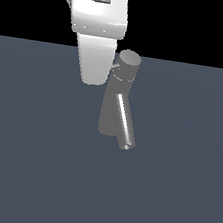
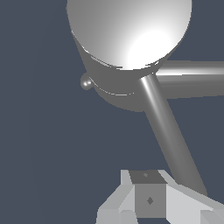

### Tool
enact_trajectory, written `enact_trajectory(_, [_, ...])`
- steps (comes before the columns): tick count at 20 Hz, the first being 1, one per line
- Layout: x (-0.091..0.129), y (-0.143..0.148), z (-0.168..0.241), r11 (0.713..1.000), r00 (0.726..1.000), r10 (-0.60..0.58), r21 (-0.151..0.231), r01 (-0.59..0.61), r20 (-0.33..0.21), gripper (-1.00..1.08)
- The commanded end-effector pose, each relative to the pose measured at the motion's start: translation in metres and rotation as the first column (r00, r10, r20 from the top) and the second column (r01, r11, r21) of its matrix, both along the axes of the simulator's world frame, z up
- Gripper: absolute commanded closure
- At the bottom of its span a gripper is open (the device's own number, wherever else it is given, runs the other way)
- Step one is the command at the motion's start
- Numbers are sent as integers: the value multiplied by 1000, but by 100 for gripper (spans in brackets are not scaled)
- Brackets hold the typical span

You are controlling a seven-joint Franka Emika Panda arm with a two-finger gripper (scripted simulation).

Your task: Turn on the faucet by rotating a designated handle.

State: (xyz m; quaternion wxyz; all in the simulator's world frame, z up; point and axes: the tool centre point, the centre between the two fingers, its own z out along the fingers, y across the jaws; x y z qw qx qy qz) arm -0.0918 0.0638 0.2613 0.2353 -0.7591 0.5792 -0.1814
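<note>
Faucet position: the faucet is stood on the flat dark bench, slightly toward the exterior view's right of centre, with the robot arm lowered just beside it on the exterior view's left.

Handle position: the handle is seen as a short thin stub projecting from the cap toward the arm; in the wrist view it appears as the slim rod running from the cap down toward the gripper.

Reason for the arm's placement: the arm is judged to be set alongside the cap so that the handle can be pushed or hooked sideways and swung about the cap's axis, which is what the task calls for.

Gripper state: only part of the gripper is shown at the edge of the wrist view, close to the handle's far end. Whether it is open or closed cannot be told, and contact with the rod is possibly made but not confirmed.

Faucet appearance: a grey metallic body is seen, tall, tapered and leaning, topped by a cylindrical cap with a bright highlight.

Spout: a thicker straight tube is slanted down from the body, open at its lower end.

Small detail: a little rounded knob is visible at the cap's side in the wrist view.
</note>
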Motion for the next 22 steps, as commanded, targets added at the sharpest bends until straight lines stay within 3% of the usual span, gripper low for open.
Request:
enact_trajectory(1, [-7, -6, -7, 1000, 1000, -10, 0, 10, -11, 108])
enact_trajectory(22, [-17, -22, -16, 1000, 1000, -3, 0, 3, -4, 108])
